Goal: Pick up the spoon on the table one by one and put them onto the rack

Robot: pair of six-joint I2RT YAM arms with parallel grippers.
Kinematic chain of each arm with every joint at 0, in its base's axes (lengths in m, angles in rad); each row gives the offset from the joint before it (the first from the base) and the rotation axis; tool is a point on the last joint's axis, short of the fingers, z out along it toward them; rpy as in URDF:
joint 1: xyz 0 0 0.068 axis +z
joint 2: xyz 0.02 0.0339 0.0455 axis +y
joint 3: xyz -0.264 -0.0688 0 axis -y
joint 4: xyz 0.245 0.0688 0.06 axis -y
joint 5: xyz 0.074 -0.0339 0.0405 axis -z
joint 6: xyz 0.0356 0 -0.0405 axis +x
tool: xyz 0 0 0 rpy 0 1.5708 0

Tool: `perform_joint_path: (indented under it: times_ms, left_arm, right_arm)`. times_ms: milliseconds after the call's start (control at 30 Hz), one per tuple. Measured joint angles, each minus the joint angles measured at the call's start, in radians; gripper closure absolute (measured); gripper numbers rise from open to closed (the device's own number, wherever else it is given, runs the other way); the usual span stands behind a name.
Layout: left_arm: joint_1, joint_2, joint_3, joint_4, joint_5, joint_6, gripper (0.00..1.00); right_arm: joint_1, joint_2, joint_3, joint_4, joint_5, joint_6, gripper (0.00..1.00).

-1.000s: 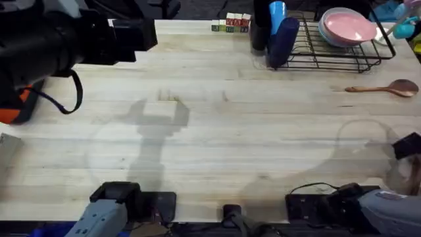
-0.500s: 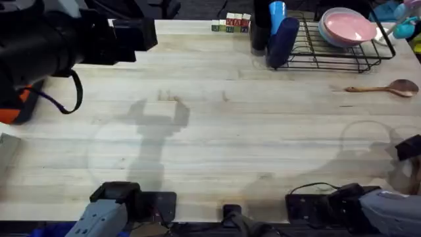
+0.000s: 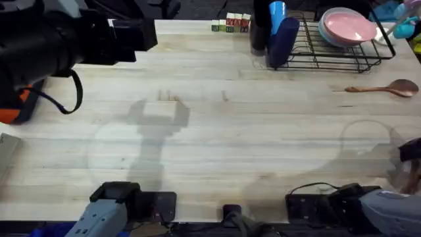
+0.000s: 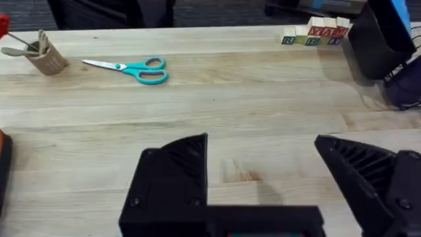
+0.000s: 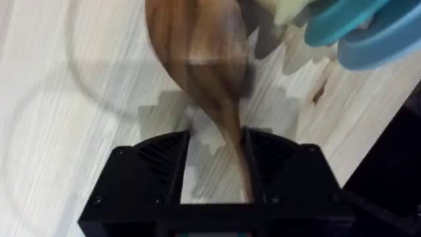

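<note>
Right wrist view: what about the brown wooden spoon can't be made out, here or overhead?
Right wrist: brown wooden spoon blurred, bowl tip cut by the edge, handle end hidden by the right gripper.
Overhead: right gripper cut by the frame edge; whether its spoon touches the pale wood table is unclear.

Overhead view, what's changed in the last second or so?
The right gripper, at the right edge of the overhead view, slid slightly back toward its base. Nothing was visibly taken hold of or let go. The spoon lying in front of the rack stayed where it was.
</note>
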Motion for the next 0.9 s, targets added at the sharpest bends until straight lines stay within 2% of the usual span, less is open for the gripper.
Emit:
perform_joint_path:
  times_ms: [200,233,367,667,900]
  left_arm:
    - [0.0,0.0,0.0,0.0,0.0,0.0,0.007]
    - [0.0,0.0,0.0,0.0,0.0,0.0,0.007]
    - [0.0,0.0,0.0,0.0,0.0,0.0,0.007]
    - [0.0,0.0,0.0,0.0,0.0,0.0,0.007]
    - [0.0,0.0,0.0,0.0,0.0,0.0,0.008]
  right_arm:
    - [-0.011,0.001,0.0,0.006,-0.014,0.0,0.524]
    - [-0.012,0.005,0.0,0.012,-0.018,0.0,0.58]
    - [-0.012,0.008,0.0,0.02,-0.023,0.0,0.666]
    - [-0.014,0.014,0.0,0.045,-0.016,-0.02,0.951]
    - [-0.014,0.014,0.0,0.048,-0.014,-0.041,0.954]
